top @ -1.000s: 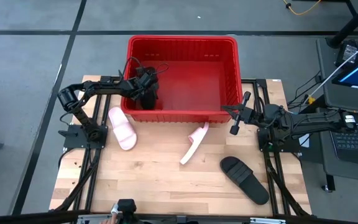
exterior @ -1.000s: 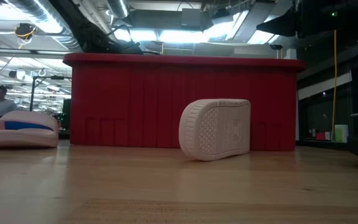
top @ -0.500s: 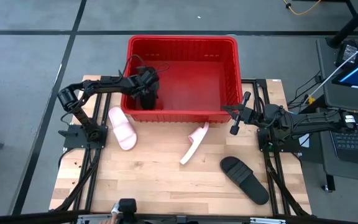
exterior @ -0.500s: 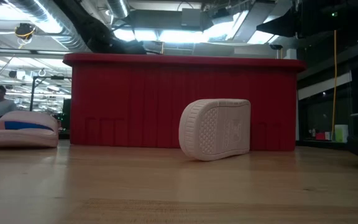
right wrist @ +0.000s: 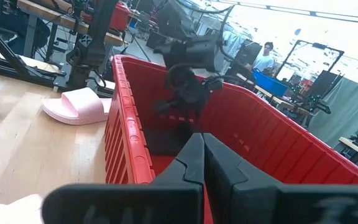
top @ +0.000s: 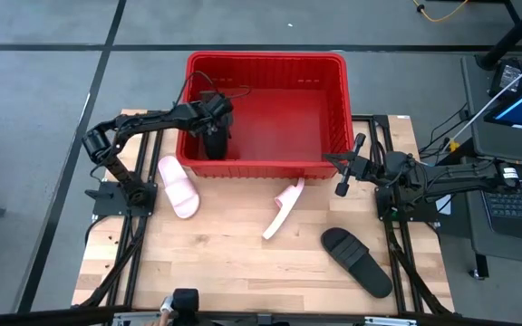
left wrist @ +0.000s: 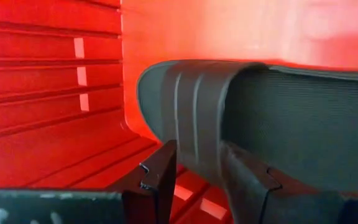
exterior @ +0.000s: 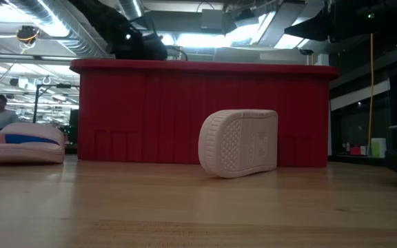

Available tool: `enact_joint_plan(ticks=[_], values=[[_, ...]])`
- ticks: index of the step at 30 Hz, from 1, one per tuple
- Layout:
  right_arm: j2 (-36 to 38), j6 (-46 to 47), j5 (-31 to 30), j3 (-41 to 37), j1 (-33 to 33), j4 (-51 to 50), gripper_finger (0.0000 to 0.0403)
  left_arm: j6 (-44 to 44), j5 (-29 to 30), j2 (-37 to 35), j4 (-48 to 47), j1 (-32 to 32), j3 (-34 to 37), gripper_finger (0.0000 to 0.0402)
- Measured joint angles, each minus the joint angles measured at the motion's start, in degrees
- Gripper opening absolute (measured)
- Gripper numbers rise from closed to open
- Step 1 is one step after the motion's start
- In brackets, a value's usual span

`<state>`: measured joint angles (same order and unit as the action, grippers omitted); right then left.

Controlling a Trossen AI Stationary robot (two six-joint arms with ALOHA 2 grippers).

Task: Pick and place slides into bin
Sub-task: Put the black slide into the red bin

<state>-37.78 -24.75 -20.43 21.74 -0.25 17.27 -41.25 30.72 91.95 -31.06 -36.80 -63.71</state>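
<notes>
The red bin (top: 333, 81) stands at the table's far side. My left gripper (top: 212, 110) reaches into its left near corner, part open above a black slide (top: 216, 143), which also shows in the right wrist view (right wrist: 178, 93). A pink slide (top: 178, 186) lies flat on the table left of the bin's front. Another pink slide (top: 283, 208) stands on its side edge before the bin, its sole (exterior: 238, 143) facing the near edge. A second black slide (top: 357, 261) lies flat at the near right. My right gripper (top: 346, 168) hangs shut by the bin's right near corner. My left gripper's two fingers are apart above the black slide's ribbed strap (left wrist: 194, 146). The fingers slant down into the bin from its left side. The slide lies below them inside the bin; whether its lower end rests on the bin's floor is hidden.
The bin's slotted left wall (left wrist: 48, 87) stands close beside the black slide. Bare wood (top: 198, 263) lies open at the near left. A person (exterior: 1, 110) shows in the room beyond the table, with workshop benches behind.
My left gripper has risen inside the bin and tipped, still part open above the black slide, which stays in the bin's left near corner.
</notes>
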Motion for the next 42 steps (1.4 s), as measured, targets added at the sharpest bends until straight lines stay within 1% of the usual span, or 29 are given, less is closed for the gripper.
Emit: enact_joint_plan(ticks=[4,13,17,20,24,28,31,33,35,42], values=[[0.0,-0.05,0.0,0.0,0.0,-0.01,0.0006,0.03,-2.4,-2.54,-1.32,0.02,-0.83,0.0118],[0.0,-0.85,0.0,0.0,-0.02,-0.01,0.0006,1.98,-2.46,-9.35,-5.56,0.6,-2.01,0.0114],[0.0,-0.85,0.0,0.0,0.0,-0.01,0.0006,2.84,-4.47,-12.49,-5.72,1.92,-1.98,0.0112],[0.0,-0.85,0.0,0.0,0.0,-0.01,0.0006,2.66,-4.61,-15.35,-5.65,4.02,-2.0,0.0106],[0.0,-0.85,-0.02,0.0,0.0,-0.01,0.0006,2.37,-2.03,-19.64,-5.6,7.9,-1.98,0.0097],[0.0,-1.1,-0.02,0.0,-0.01,-0.01,0.0006,5.45,-2.21,-23.05,-5.59,12.62,-1.98,0.0077],[0.02,-1.84,-0.02,0.0,0.0,0.05,0.0006,5.99,-1.7,-24.79,-5.6,16.84,-1.98,0.0049],[0.02,-3.05,0.0,0.0,-0.02,0.05,0.0006,6.35,-1.18,-25.76,-5.6,19.94,-1.98,0.0024],[0.02,-3.28,0.01,0.0,0.0,0.05,0.0006,8.13,0.06,-26.39,-5.6,23.04,-1.98,0.0007],[0.02,-0.44,0.47,0.0,0.09,-0.61,0.0006,15.4,4.67,-27.09,-5.62,35.02,-1.96,0.0001]])
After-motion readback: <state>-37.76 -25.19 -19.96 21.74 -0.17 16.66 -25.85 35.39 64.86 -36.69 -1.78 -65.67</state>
